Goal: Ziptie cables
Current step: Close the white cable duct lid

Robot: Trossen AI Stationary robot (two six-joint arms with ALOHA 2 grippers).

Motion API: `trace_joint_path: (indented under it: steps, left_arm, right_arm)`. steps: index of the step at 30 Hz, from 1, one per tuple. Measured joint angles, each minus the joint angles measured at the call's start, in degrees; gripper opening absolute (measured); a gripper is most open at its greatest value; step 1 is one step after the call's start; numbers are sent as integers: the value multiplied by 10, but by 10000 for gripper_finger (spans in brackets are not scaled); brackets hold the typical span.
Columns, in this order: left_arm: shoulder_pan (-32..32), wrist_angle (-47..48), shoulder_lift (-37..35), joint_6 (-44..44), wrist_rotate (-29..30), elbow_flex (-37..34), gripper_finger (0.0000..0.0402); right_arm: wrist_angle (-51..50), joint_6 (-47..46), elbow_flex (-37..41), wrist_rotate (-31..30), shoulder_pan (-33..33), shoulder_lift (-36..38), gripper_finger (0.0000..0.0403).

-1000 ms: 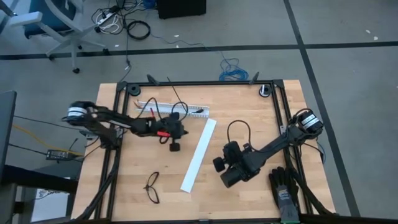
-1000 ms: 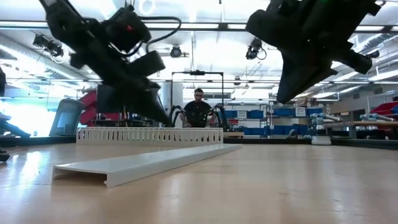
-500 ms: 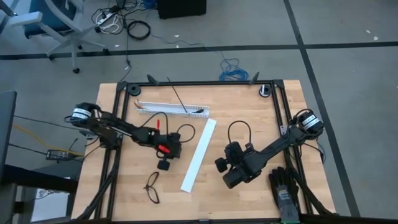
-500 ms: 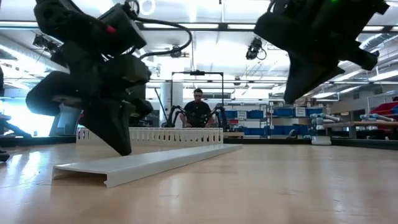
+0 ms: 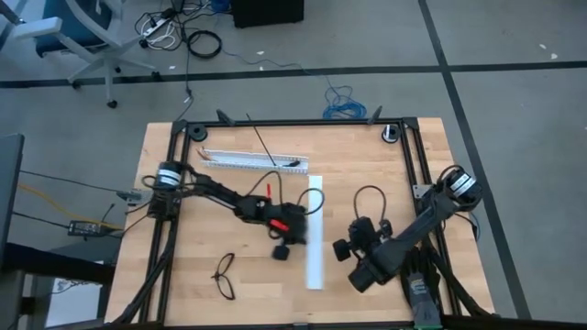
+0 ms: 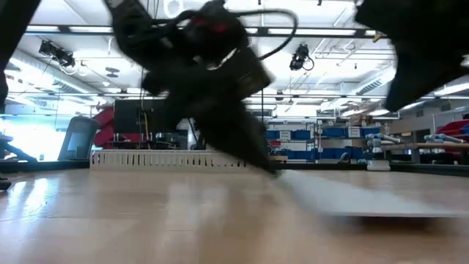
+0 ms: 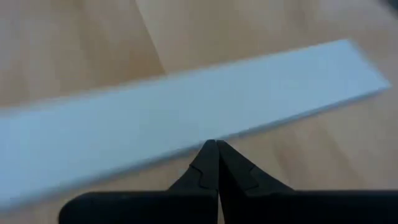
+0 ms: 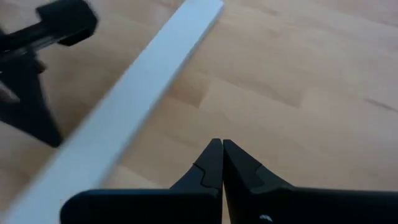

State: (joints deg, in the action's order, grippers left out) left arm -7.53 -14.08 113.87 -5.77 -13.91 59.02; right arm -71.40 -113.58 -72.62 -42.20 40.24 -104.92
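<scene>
The ziptie (image 5: 260, 141) is a thin dark strip lying slanted across a slotted white duct (image 5: 252, 160) near the table's far edge. I make out no coloured wire bundle on the table. My left gripper (image 5: 301, 229) (image 7: 216, 144) is shut, low at mid-table, against a wide flat white strip (image 5: 315, 234) (image 7: 186, 102) that runs near to far. My right gripper (image 5: 356, 273) (image 8: 217, 142) is shut over bare wood, to the right of that strip (image 8: 134, 81). My left gripper touches the wide white strip with its shut fingertips (image 7: 211, 152) on the strip's long left edge (image 7: 205, 138), about midway along. The fingers come slanting down from the table's left, toward the strip. The strip lies flat on the table.
A thin black looped cable lies near the near-left corner. A black glove (image 5: 418, 286) lies by the near-right corner under the right arm. A coil of blue wire (image 5: 344, 101) lies on the floor beyond the far edge. Black frame rails (image 5: 174, 229) line the table's sides.
My left gripper has swung from the far-left part of the table toward the near right and come down to the wood. It has pushed the wide white strip, which turned from slanting to near-to-far and slid right. My right gripper has drawn back toward the near-right corner.
</scene>
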Motion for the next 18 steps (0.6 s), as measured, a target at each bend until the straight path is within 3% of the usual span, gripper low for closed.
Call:
trace_joint_path:
  steps: [4,10,14,18]
  left_arm:
    - [12,-79,46,0,13,90,3]
    - [57,-65,138,18,78,213,4]
    - [86,-16,147,34,38,227,4]
    - [89,4,101,0,42,210,3]
  right_arm:
    - [-35,-84,0,4,43,0,0]
    - [-23,-124,0,4,78,0,0]
    - [-16,-126,0,14,78,0,0]
    - [-16,-126,0,15,78,0,0]
